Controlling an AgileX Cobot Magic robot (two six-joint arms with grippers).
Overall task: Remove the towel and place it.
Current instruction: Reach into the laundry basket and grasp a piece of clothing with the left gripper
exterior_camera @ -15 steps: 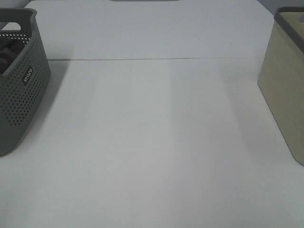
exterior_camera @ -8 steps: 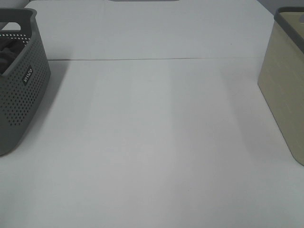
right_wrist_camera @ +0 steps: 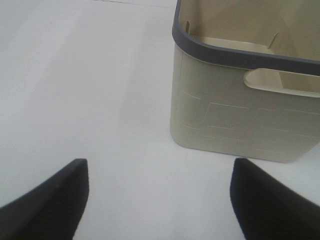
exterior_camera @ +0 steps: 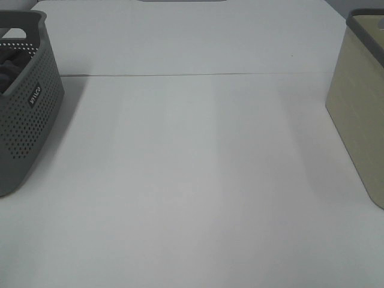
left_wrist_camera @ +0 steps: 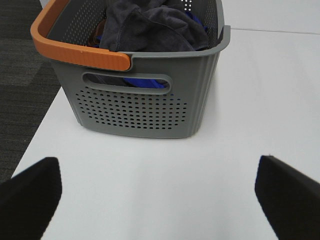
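Observation:
The dark charcoal towel (left_wrist_camera: 150, 27) lies crumpled inside the grey perforated basket (left_wrist_camera: 145, 110), over a blue cloth (left_wrist_camera: 145, 82) that shows through the handle slot. A sliver of the towel (exterior_camera: 9, 63) also shows in the basket (exterior_camera: 27, 114) at the left edge of the high view. My left gripper (left_wrist_camera: 160, 192) hovers over the table a short way in front of that basket, open and empty, its black fingers (left_wrist_camera: 30, 197) far apart. My right gripper (right_wrist_camera: 160, 195) is open and empty too, facing the beige basket (right_wrist_camera: 240, 115). Neither arm appears in the high view.
The grey basket has an orange handle (left_wrist_camera: 75, 47). The beige basket (exterior_camera: 360, 108), with a dark grey rim (right_wrist_camera: 225, 52), stands at the right edge of the white table (exterior_camera: 192, 180) and looks empty. Dark carpet (left_wrist_camera: 22, 60) lies beyond the table's left edge.

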